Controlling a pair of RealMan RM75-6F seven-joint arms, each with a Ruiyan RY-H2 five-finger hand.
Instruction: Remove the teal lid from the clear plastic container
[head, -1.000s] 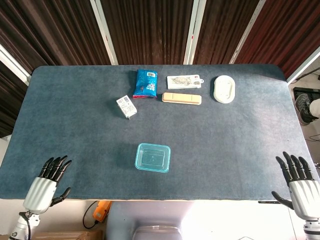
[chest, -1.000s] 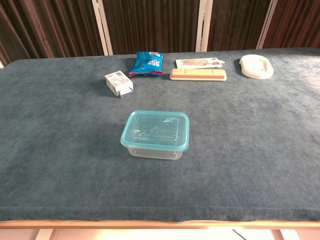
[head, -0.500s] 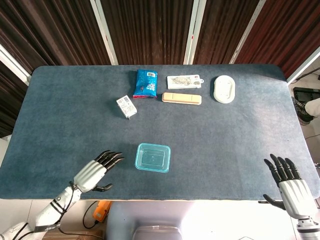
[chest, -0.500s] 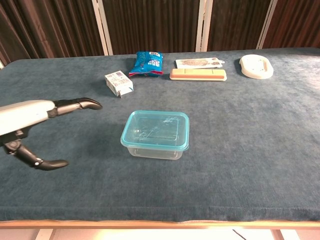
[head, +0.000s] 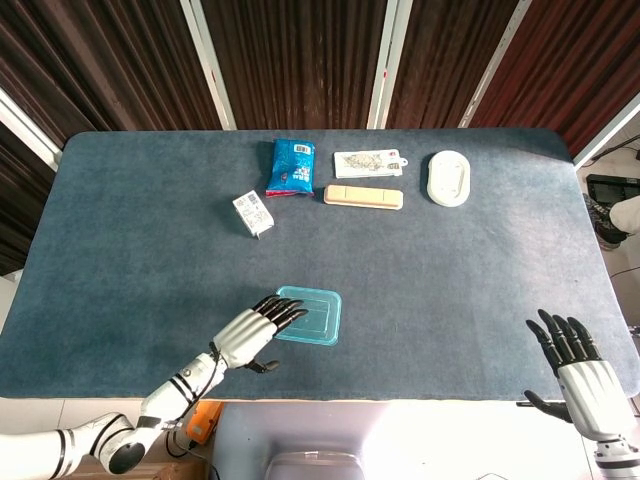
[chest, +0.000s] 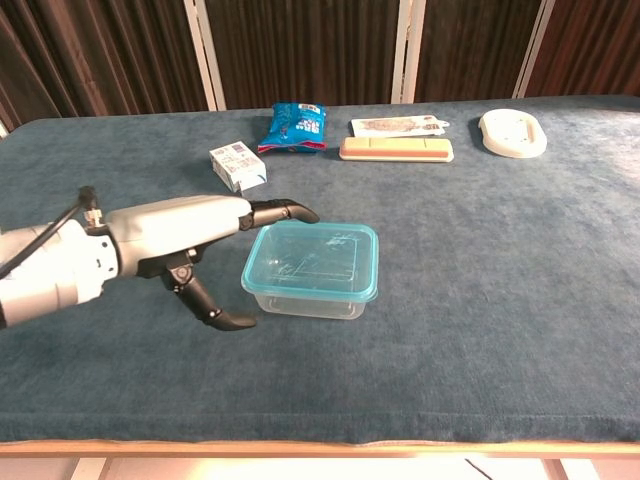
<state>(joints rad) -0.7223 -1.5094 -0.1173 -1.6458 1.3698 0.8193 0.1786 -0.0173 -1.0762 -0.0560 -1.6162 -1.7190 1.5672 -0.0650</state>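
Observation:
A clear plastic container with a teal lid stands near the table's front middle. My left hand is open just to its left, fingers stretched toward the lid's left edge and thumb hanging low beside the container wall; I cannot tell whether the fingertips touch the lid. My right hand is open at the front right edge of the table, far from the container, and shows only in the head view.
At the back of the dark blue table lie a small white carton, a blue snack bag, a flat printed packet, a beige bar and a white oval dish.
My left hand has swept rightward from the front left corner to the container's left side. The right hand has shifted slightly inward. The container has not moved.

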